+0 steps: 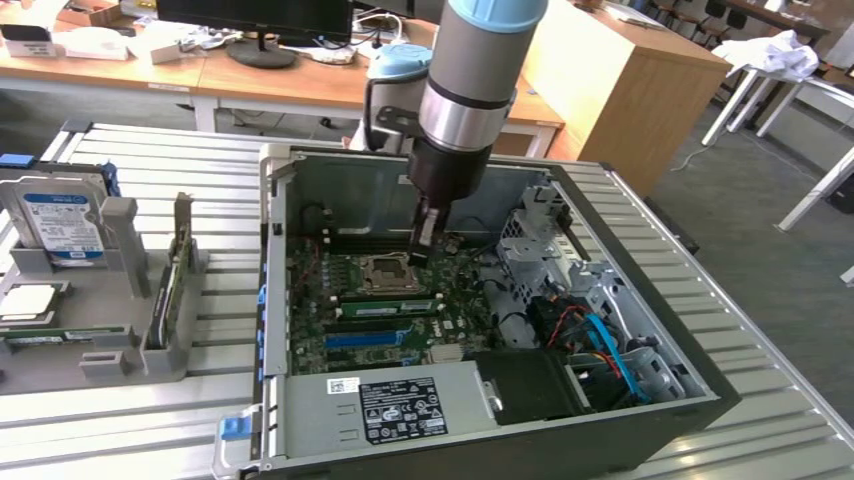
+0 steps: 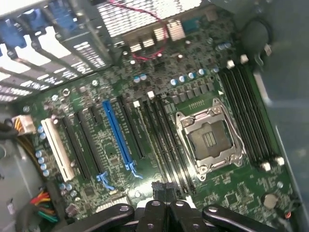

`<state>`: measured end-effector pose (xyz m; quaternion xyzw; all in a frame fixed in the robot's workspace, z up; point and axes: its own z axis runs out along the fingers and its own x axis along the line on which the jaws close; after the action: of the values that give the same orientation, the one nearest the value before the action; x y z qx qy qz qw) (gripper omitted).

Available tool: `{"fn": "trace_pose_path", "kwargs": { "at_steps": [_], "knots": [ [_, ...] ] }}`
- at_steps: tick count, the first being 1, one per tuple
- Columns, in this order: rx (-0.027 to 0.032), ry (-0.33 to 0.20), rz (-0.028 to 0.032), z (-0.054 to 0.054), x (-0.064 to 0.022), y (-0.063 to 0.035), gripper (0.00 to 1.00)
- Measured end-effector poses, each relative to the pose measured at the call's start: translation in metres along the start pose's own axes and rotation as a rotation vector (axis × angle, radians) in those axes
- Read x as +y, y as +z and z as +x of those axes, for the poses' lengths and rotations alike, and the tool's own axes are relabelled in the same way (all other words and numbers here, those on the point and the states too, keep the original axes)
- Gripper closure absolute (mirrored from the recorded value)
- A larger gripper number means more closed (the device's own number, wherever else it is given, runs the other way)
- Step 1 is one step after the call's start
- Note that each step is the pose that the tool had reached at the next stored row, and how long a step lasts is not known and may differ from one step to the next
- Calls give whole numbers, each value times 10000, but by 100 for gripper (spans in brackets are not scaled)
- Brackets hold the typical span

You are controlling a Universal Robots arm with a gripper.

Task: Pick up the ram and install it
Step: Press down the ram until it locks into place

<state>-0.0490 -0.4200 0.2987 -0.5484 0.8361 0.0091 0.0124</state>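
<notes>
Exterior view: a grey and light-blue robot arm is seen reaching down into an open black computer case [image 1: 400, 195] that lies on a slatted metal table [image 1: 147, 150]. The gripper [image 1: 424, 245] is held low over the green motherboard [image 1: 320, 300], just beside the silver square processor socket [image 1: 387, 268] on its right side. On the near side of the socket, green strips are seen along the board, then a long blue plastic slot [image 1: 363, 340]. The ram [image 1: 166, 290], a long, thin green circuit-board stick, is found standing on edge in a grey plastic holder [image 1: 120, 345] on the table at the exterior view's left, well apart from the gripper. A blue-labelled boxy hard drive [image 1: 60, 225] is propped upright in the same holder, further to the exterior view's left.

Wrist view: the gripper [image 2: 162, 187] is shown with its black fingers drawn together and nothing clamped between them. Below it the motherboard [image 2: 96, 96] is spread out, with the processor socket [image 2: 210, 137], rows of long black slots on either side of it, the blue slot [image 2: 118, 135] and a white plastic slot [image 2: 57, 147] beyond. No contact between gripper and board can be made out.
</notes>
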Motion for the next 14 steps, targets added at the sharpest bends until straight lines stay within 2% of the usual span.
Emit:
{"fn": "trace_pose_path", "kwargs": {
  "at_steps": [14],
  "knots": [
    [-4,2549,78,1,0,25,89]
  ]
}}
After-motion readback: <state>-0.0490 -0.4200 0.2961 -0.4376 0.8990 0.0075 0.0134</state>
